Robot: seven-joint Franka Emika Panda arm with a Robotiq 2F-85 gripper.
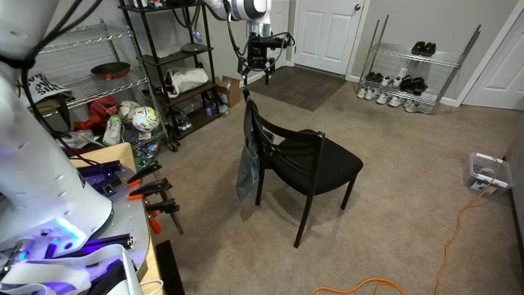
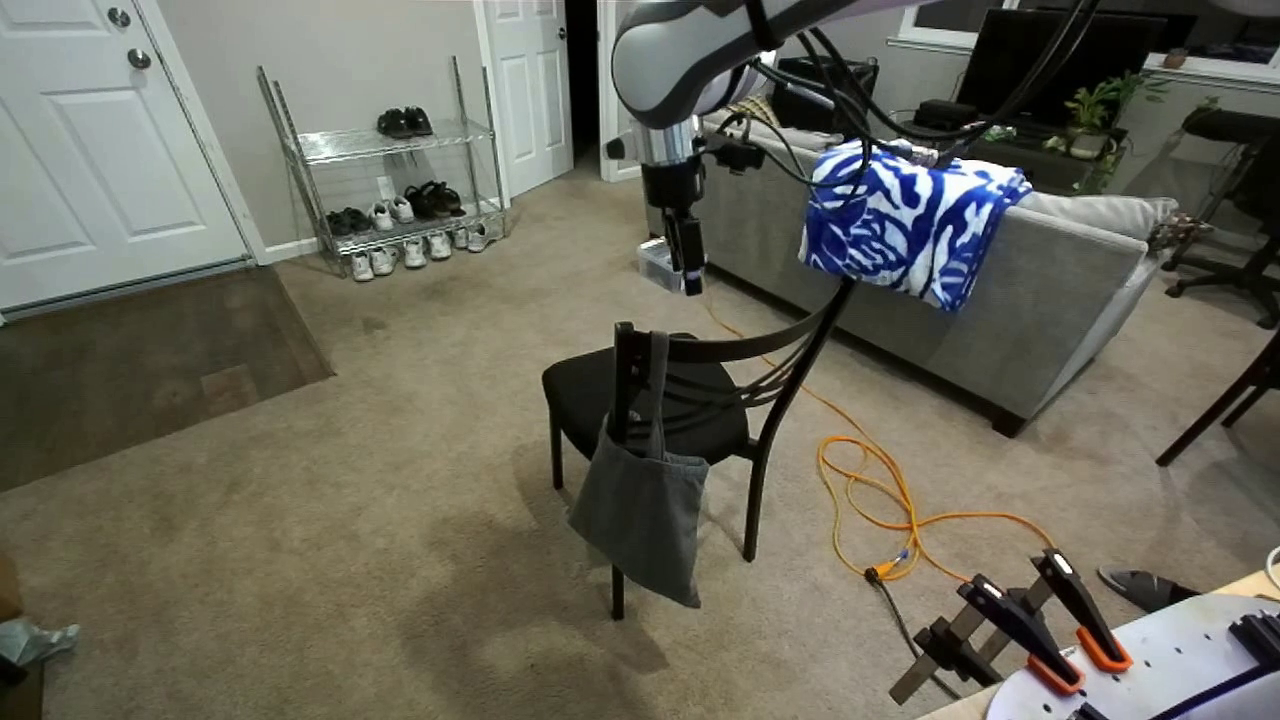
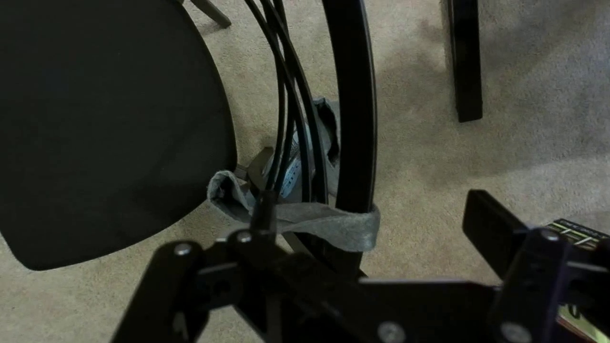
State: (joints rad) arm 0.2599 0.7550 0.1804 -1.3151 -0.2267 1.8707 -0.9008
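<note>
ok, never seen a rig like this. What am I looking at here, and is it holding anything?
The white machine is a Franka Panda arm; its tool is a black two-finger Robotiq gripper. Two pictures look in from outside; the wrist view is shot from the arm itself, down past the gripper's fingers. Beneath is a black chair on beige carpet. A gray tote bag hangs by its strap at a corner of the backrest, and an orange extension cord lies on the carpet. The gripper is open, holding nothing.

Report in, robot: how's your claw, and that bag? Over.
Gripper open, nothing held. Bag hanging from chair, strap looped over the back. Chair's back beneath gripper, possibly in the way.
</note>
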